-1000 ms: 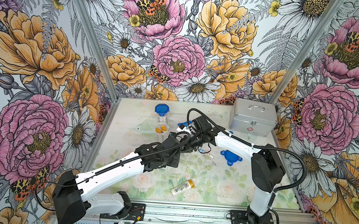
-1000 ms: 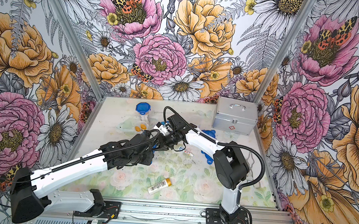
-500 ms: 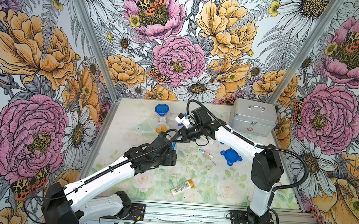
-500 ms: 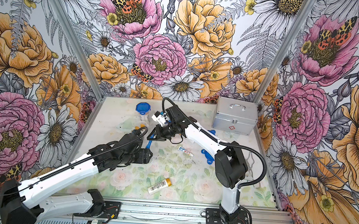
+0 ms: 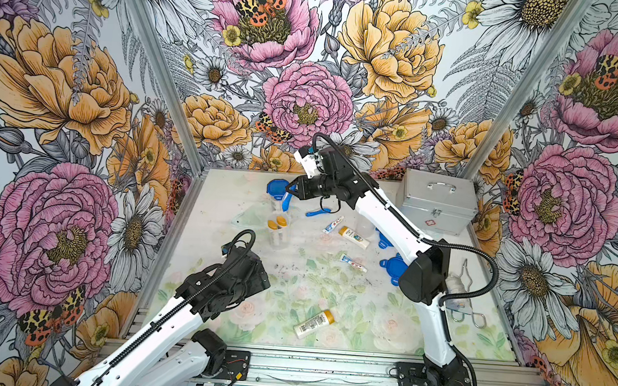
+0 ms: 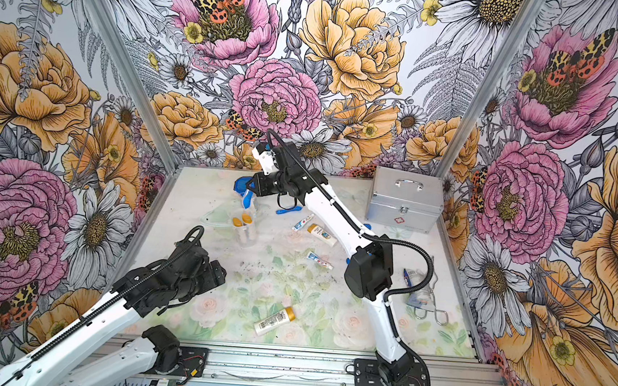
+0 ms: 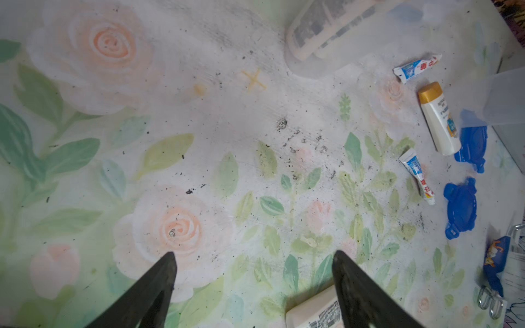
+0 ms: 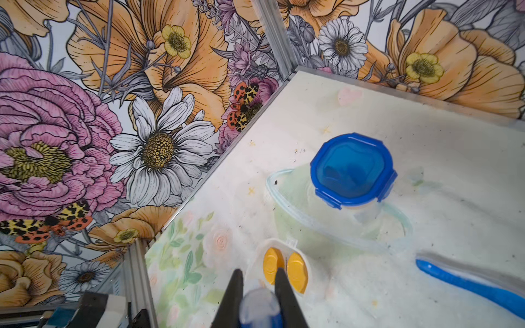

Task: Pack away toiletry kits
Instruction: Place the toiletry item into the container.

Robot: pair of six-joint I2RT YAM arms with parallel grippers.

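Right gripper (image 8: 258, 274) — fingers closed on a blue toothbrush (image 5: 286, 201), held off the table at the far left, its free end hanging toward the open clear cup (image 5: 278, 233).
The open clear cup stands upright with two gold-capped bottles (image 8: 285, 269) inside.
Lidded cup (image 8: 352, 170) — blue four-tabbed lid on, just behind the open one, standing on a clear zip bag (image 8: 295, 204).
Second toothbrush (image 5: 317, 212): flat on the mat near the held one.
Upper toothpaste tube (image 7: 417, 68) and lower toothpaste tube (image 7: 417, 179): lying mid-table, with a loose bottle (image 7: 439, 119) on its side between them.
Two loose blue lids (image 7: 460, 208): just beside that bottle.
Front bottle (image 5: 314, 320): on its side near the front edge.
Left gripper (image 7: 252, 255): fingers spread wide, holding nothing, over bare mat just beside the front bottle.
Silver metal case (image 5: 437, 202): closed, far right corner.
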